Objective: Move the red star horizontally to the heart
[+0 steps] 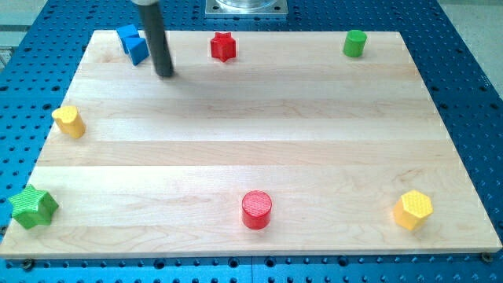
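Nearest the lens, far below the end effector and a little toward the view's right: red cylinder (256, 210), ribbed on its flat top, matte like moulded plastic; further right at the same depth, yellow hexagonal block (413, 209), also ribbed on top; at the view's bottom left, green star (33, 207), hanging partly over the counter's edge. Below and left of my tip (165, 75): yellow block (69, 121), rounded, shape hard to make out, possibly a heart. Just beside the rod on its left, close to touching: two blue blocks (134, 43), angular, shapes unclear. To the tip's right, near the far edge: red star (223, 46), standing apart from the tip; well beyond it to the right, green cylinder (355, 42). Counter (251, 126): pale wooden planks with visible grain, lying on a blue perforated base (471, 94). End effector: plain dark rod, smooth, cut off at the view's top, holding nothing, no jaws to open or close. Count: two red, two yellow, two green, two blue; eight blocks in all.
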You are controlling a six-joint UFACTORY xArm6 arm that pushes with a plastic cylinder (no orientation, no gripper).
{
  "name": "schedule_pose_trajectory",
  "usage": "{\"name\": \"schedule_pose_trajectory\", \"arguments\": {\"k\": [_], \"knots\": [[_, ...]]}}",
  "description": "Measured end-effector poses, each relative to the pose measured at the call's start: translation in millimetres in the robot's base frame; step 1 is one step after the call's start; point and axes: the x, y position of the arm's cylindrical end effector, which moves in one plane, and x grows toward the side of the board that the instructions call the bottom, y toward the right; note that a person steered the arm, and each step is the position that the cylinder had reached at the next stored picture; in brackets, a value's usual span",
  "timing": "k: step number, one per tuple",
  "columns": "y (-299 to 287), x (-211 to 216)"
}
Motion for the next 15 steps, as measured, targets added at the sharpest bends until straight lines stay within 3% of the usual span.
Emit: {"name": "schedule_pose_trajectory", "arguments": {"k": [1,2,3,5,7,8,9,10,15], "knots": [[87,-4],[149,-48],[139,-86],[77,-93],[48,-63],[50,-104],[-9,-67],[39,2],[64,2]]}}
